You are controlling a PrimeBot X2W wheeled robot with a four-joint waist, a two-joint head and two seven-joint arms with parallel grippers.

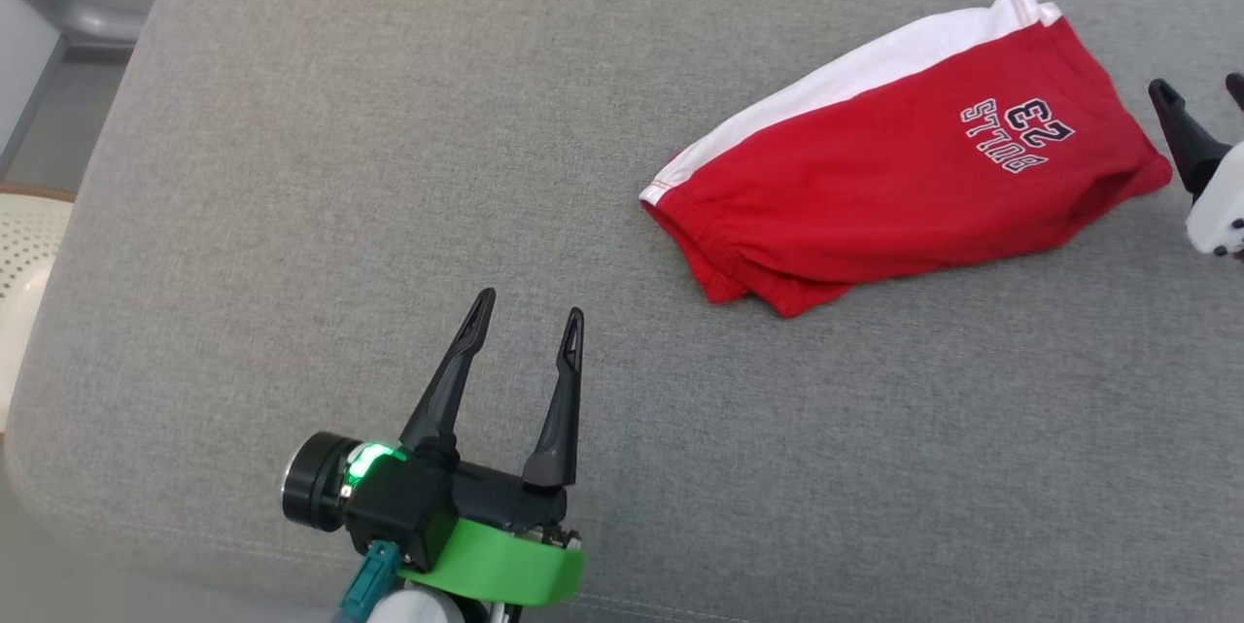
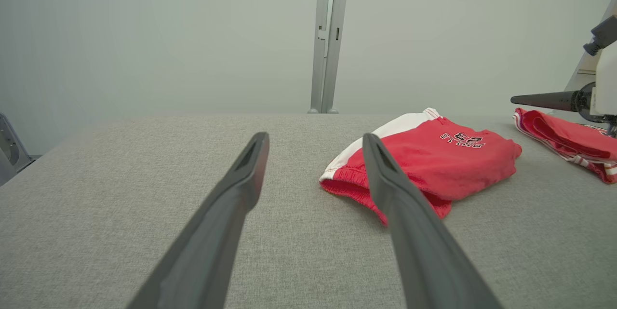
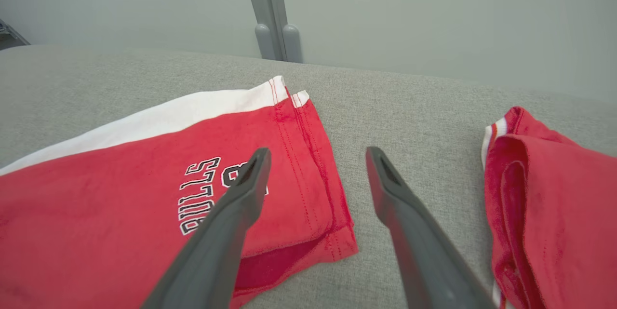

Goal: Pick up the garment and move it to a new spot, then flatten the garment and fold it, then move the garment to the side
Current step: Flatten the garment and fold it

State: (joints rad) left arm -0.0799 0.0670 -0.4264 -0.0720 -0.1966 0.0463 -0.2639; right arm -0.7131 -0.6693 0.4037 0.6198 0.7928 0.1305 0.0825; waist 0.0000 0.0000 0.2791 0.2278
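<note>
Left fingers (image 1: 455,370) spread, garment (image 1: 904,176) near right fingers (image 1: 1179,127)

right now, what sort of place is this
Probably a lab or test bench for folding clothes: a grey cloth-covered table, red shorts and another red garment on it, a bare wall with a metal post behind.

It looks like a bare robot test lab: a broad grey woven-fabric tabletop (image 1: 292,166) with rounded corners, a plain pale wall (image 2: 144,34) behind it, and a grey metal upright post (image 2: 328,34) against that wall.
</note>
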